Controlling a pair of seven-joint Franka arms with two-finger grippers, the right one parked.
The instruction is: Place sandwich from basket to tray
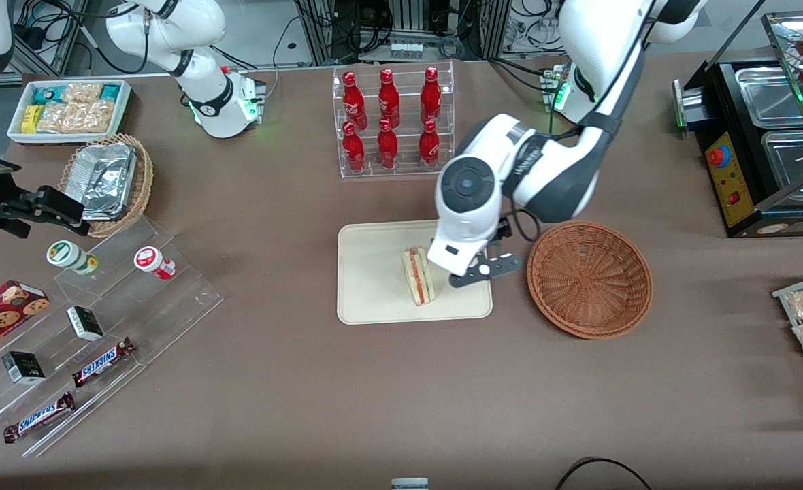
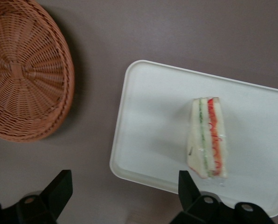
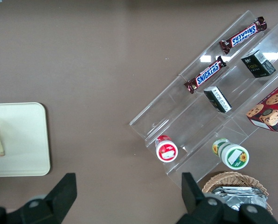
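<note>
Front view: sandwich (image 1: 418,275) lies on the tray (image 1: 374,299), basket (image 1: 588,278) sits bare beside it.

Going across the counter (image 1: 306,408) from the parked arm's end: a clear stepped stand (image 1: 102,320) holds Snickers bars (image 1: 102,362), small boxes and two cups, then comes the cream tray with the wedge lying on its side, filling stripes facing up, near the middle of the tray. Over the tray edge closest to the basket hangs the gripper (image 1: 484,270), above the tray and touching nothing. From the wrist camera its fingers (image 2: 189,186) stand spread wide with nothing between them, the sandwich (image 2: 208,138) below and clear of them. A rack of red bottles (image 1: 392,119) stands farther from the camera than the tray.
</note>
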